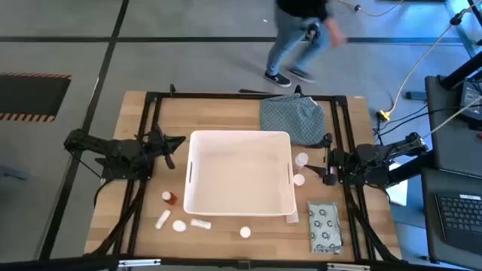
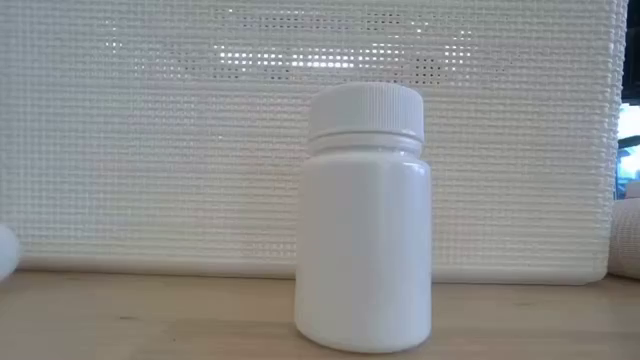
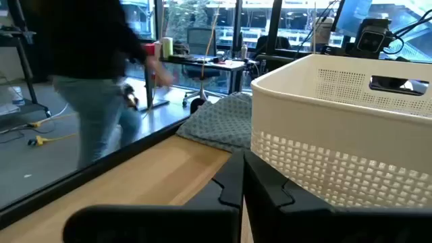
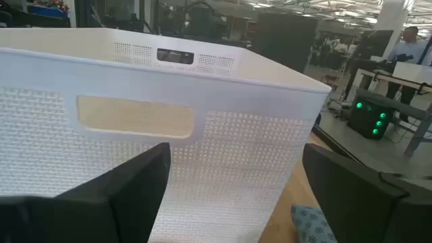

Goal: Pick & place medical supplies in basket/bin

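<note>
1. My right end effector is spread wide and empty beside the white tub's right wall, just by two small white bottles.
2. My left end effector is pressed together, waiting at the tub's left side.
3. The tub looks empty; the red bottle, tubes and ring-print packet lie on the tabletop around it.
4. I'd centre my fingers on the nearer bottle, descend squarely, then close without nudging its neighbour.

We see the white tub upright mid-surface. White bottles lie off its right side; a red bottle, white tubes and, perhaps, more bottles lie along its near side, the ring-printed packet flat beside them.
</note>
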